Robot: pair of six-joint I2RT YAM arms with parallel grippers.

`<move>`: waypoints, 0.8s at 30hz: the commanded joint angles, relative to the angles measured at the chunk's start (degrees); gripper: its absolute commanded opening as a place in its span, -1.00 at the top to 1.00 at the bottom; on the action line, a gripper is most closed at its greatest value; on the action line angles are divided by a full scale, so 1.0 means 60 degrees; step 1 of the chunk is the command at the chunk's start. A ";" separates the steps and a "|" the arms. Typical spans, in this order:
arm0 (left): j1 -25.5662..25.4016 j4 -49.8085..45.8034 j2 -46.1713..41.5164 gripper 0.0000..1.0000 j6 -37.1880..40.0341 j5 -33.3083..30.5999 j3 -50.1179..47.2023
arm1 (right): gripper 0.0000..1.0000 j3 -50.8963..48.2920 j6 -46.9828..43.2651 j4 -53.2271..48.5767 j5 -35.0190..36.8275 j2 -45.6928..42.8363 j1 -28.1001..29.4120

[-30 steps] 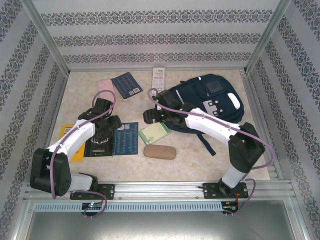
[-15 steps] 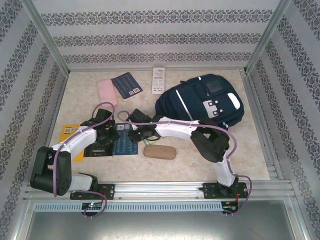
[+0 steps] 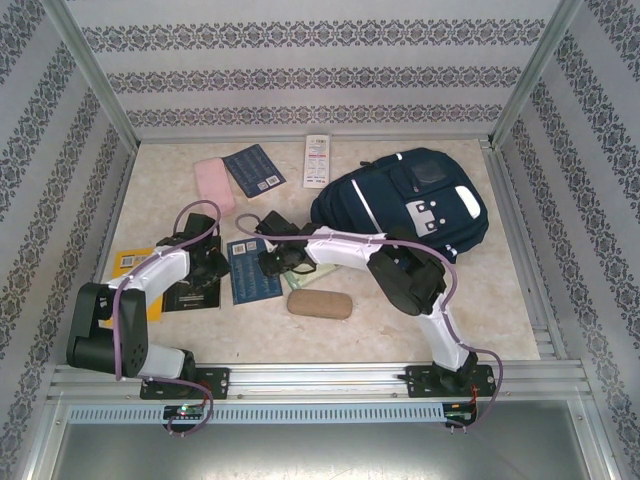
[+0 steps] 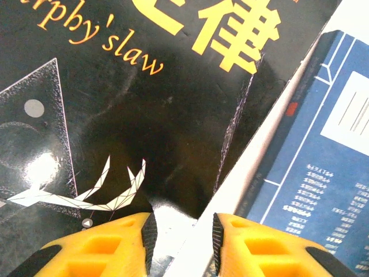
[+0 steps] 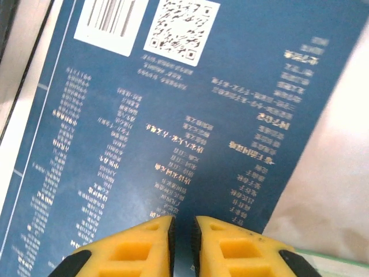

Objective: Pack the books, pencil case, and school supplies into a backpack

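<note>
Backpack (image 3: 420, 205): far right of table, lying flat; no item seen inside.
Books, all outside it: dark blue book (image 3: 253, 272) mid-table; black book (image 3: 195, 295) just left of it; yellow book (image 3: 125, 268) at left edge; second blue book (image 3: 253, 170) at far side.
Pencil case (image 3: 320, 304) and white pack (image 3: 317, 160): on table.
Left gripper (image 4: 183, 242): jaws apart over black book edge, empty.
Right gripper (image 5: 183, 242): fingers almost together above dark blue book, nothing gripped.
Judgement: packing not begun.

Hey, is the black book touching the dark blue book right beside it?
Apart. The left wrist view shows a pale strip of table between the black book and the dark blue book along their facing edges.
</note>
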 commanded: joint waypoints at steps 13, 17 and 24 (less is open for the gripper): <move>-0.0144 0.1063 -0.1261 -0.16 -0.0235 0.2353 -0.0078 | 0.30 0.0272 0.0072 -0.1026 0.0546 -0.0618 -0.0531; -0.0247 0.1589 -0.1241 -0.19 -0.0441 0.2620 -0.0523 | 0.29 0.0020 0.0133 -0.1072 0.0541 -0.0616 -0.0517; -0.0482 0.2394 -0.0602 -0.19 -0.0730 0.2948 -0.0988 | 0.33 -0.0375 0.0357 -0.0908 0.0264 -0.0436 -0.0477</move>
